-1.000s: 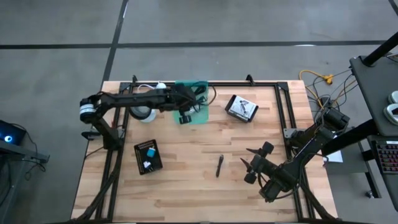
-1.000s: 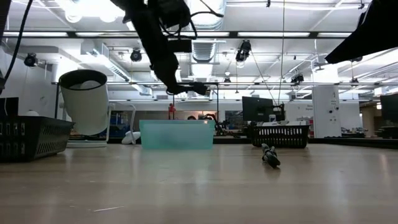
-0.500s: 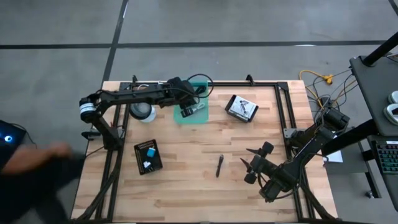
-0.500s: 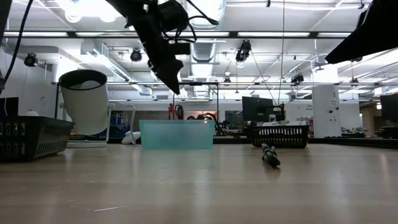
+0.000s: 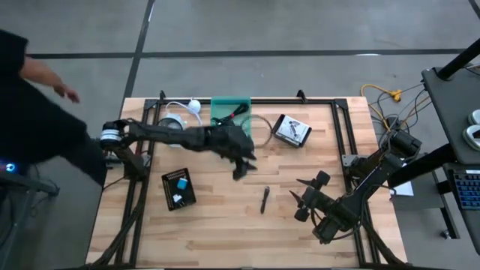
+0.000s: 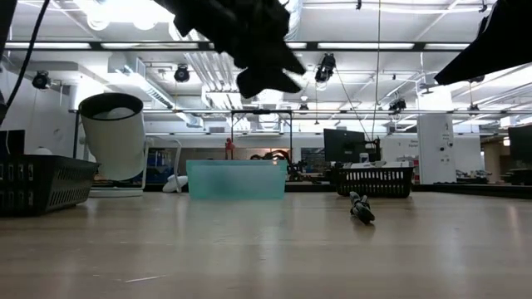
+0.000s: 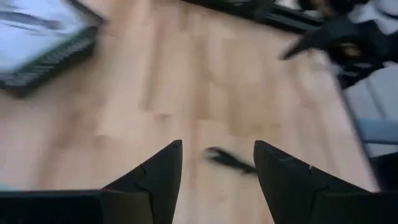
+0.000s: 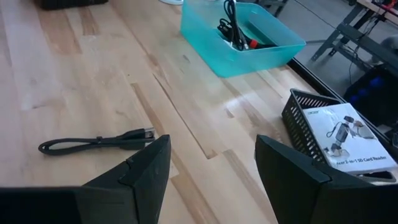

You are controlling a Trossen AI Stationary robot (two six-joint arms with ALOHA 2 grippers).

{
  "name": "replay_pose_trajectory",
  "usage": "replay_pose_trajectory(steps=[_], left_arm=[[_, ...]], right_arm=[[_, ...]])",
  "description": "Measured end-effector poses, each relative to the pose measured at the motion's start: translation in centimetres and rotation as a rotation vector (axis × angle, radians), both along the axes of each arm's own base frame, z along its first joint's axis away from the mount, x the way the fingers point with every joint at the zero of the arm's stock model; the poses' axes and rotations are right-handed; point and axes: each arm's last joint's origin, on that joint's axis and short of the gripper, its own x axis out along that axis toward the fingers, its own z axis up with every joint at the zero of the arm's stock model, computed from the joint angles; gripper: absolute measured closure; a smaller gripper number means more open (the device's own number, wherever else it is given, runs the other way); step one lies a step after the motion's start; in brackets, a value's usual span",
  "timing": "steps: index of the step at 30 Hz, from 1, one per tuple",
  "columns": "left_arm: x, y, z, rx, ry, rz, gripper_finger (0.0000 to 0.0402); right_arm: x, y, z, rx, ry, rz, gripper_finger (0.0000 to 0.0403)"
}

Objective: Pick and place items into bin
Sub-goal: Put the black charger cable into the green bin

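From above, the left end effector [image 5: 241, 166] hangs over the middle of the wooden surface [image 5: 225, 217], just off the near edge of the teal bin [image 5: 229, 112] and between it and the short black cable [image 5: 265, 199] that lies loose on the boards. Its own wrist camera shows the two fingers [image 7: 152, 180] spread apart with nothing between them, and the black cable [image 7: 229, 160] on the wood beyond the gap. The low camera catches the same end effector [image 6: 266, 75] only as a dark blurred mass high above the surface, with the bin [image 6: 237, 179] standing behind and the cable [image 6: 362, 209] as a small dark lump to one side.

The right end effector [image 5: 306, 196] sits near the front right part of the surface, close to the cable. Its wrist camera shows its fingers [image 8: 140, 174] wide apart and empty, the cable [image 8: 96, 142] lying flat just past them, and, farther off, what the overhead picture only hints at: the bin [image 8: 242, 34] already holds black cables, one with a red part.

A black mesh tray [image 5: 291, 130] with a white printed card lies right of the bin; the right wrist camera shows the card [image 8: 348, 140] resting inside it. A second black tray [image 5: 178, 188] holding small pale blocks sits toward the front left. A person [image 5: 34, 112] in dark clothing stands at the left edge of the overhead picture.
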Motion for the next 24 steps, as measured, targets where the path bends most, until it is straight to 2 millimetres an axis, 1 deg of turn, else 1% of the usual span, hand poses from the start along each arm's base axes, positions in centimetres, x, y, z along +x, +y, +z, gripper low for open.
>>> replay_pose_trajectory(steps=[4, 7, 10, 12, 14, 17, 19, 22, 24], left_arm=[[1.4, -3.2, -1.6, -0.088, -0.001, 0.020, 0.0219], [2.1, -4.8, -3.0, -0.086, 0.049, 0.038, 0.0219], [1.8, -5.2, -3.9, -0.068, 0.115, 0.045, 0.0219], [1.4, -5.0, -4.3, -0.062, 0.168, 0.051, 0.0219], [0.8, -4.8, -4.5, -0.053, 0.229, 0.064, 0.0219], [0.0, -4.4, -3.7, -0.005, 0.252, 0.111, 0.0219], [-0.4, -4.0, -2.8, 0.035, 0.228, 0.155, 0.0219], [-1.6, -3.6, -1.4, 0.115, 0.229, 0.187, 0.0219], [-2.6, -3.4, -0.1, 0.155, 0.219, 0.218, 0.0219]], right_arm=[[0.0, 0.0, 0.0, 0.003, -0.003, -0.002, 0.0184], [0.0, 0.0, 0.1, -0.010, -0.006, 0.001, 0.0184], [0.1, 0.0, 0.1, -0.102, 0.012, 0.046, 0.0184], [0.4, 0.1, 0.0, -0.165, 0.072, 0.093, 0.0184], [1.1, 0.0, -0.1, -0.174, 0.139, 0.131, 0.0184], [2.7, -0.7, -0.3, -0.115, 0.249, 0.180, 0.0184], [3.9, -1.4, -0.3, -0.101, 0.297, 0.216, 0.0184], [5.2, -2.1, -0.1, -0.159, 0.338, 0.278, 0.0184], [5.9, -2.3, 0.0, -0.201, 0.394, 0.380, 0.0184]])
